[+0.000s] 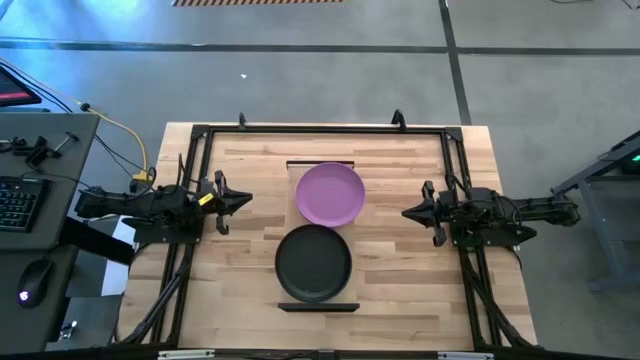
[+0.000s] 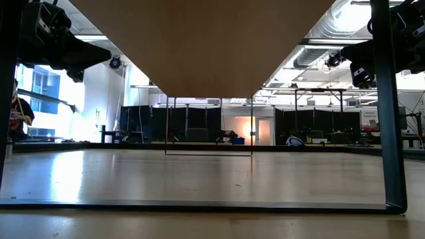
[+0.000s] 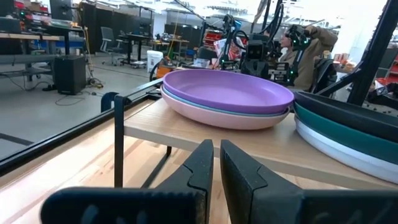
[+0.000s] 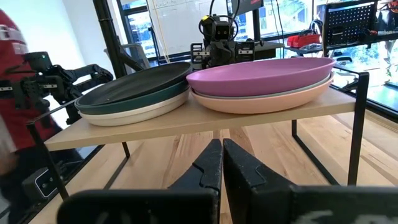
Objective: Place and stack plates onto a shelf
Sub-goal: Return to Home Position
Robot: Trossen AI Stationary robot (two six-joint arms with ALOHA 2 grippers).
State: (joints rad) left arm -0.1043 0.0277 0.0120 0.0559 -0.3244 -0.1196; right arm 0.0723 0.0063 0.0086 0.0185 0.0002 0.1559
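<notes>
Two stacks of plates rest on the shelf point(image 1: 318, 306), a pale board raised on dark legs mid-table. The far stack has the purple plate point(image 1: 330, 194) on top, with the pale blue-green plate point(image 3: 205, 106) and the pink plate point(image 3: 217, 118) beneath. The near stack has the black plate point(image 1: 314, 262) on top, over the dark teal plate point(image 4: 140, 99) and the white plate point(image 4: 134, 114). My left gripper point(image 1: 245, 200) hovers left of the shelf, shut and empty. My right gripper point(image 1: 408, 212) hovers right of it, shut and empty. Both point at the shelf.
The shelf's dark metal legs point(image 3: 118, 140) stand on the slatted wooden tabletop point(image 1: 240, 300). A dark frame point(image 1: 320, 128) runs around the table's edges. A desk with a keyboard point(image 1: 15, 200) sits off the left side. A person in red point(image 4: 12, 93) shows beyond the table.
</notes>
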